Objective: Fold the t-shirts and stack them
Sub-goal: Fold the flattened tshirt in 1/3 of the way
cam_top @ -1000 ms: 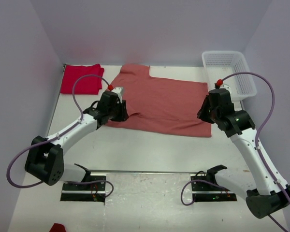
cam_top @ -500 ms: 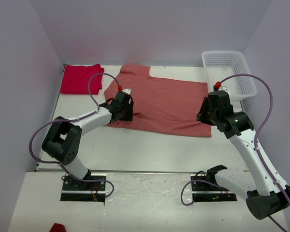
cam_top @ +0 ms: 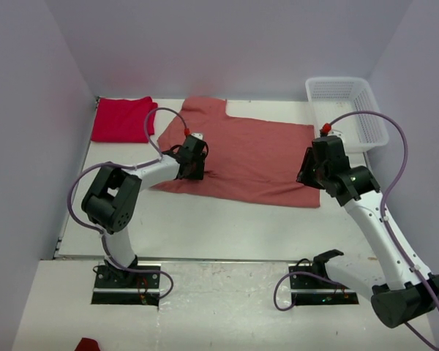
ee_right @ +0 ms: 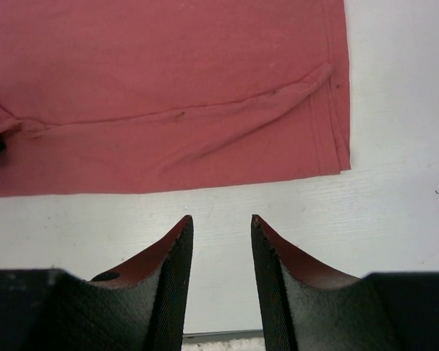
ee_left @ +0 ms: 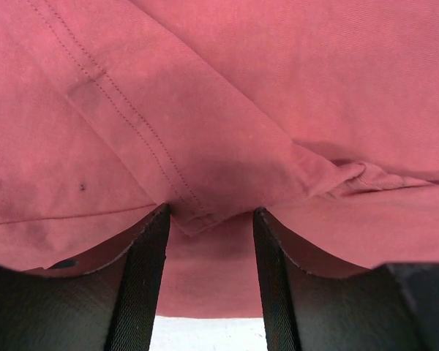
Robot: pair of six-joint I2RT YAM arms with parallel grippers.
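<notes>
The salmon-pink t-shirt (cam_top: 249,153) lies spread flat across the middle of the table. The bright red t-shirt (cam_top: 121,119) sits folded at the back left. My left gripper (cam_top: 197,171) hovers low over the pink shirt's left part and is open. In the left wrist view (ee_left: 211,213) a stitched sleeve corner (ee_left: 197,218) lies between its fingertips, unpinched. My right gripper (cam_top: 306,175) is open beside the shirt's near right corner. In the right wrist view (ee_right: 219,219) it stands over bare table, just short of the pink shirt (ee_right: 168,88).
A white mesh basket (cam_top: 349,110) stands at the back right, just behind the right arm. Purple walls close in the table on three sides. A cable loops above each arm. A small red object (cam_top: 88,344) lies at the front left edge.
The left arm has folded up and carried its gripper to the right, onto the pink shirt. Both grippers have opened a little wider. The right gripper has barely shifted.
</notes>
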